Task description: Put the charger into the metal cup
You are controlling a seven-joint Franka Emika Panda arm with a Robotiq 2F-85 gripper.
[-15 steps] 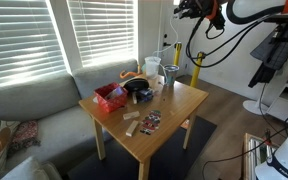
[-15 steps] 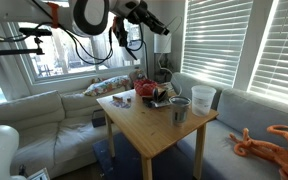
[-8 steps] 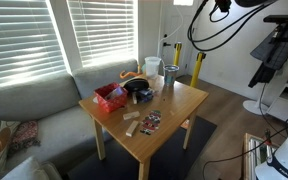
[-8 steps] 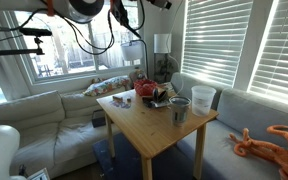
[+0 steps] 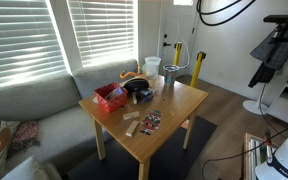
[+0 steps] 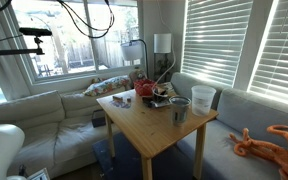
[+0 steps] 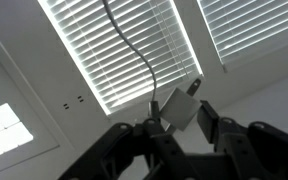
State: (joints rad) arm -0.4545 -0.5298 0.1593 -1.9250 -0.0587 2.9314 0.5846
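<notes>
Charger (image 7: 182,106) plug end pinched btwn jaws.

Both exterior views are mid-range and frame the same table (image 5: 179,105) (image 6: 149,128) and couch (image 5: 29,100) (image 6: 29,110). In an exterior view the camera sits high, looking down over a table corner toward the blinds (image 5: 94,30). In an exterior view it sits lower, from a different side, with blinds (image 6: 234,40) frame-right. The wrist view tilts up at blinds (image 7: 124,50), with the gripper (image 7: 180,115) and pinched charger (image 7: 187,103) close at the bottom.
</notes>
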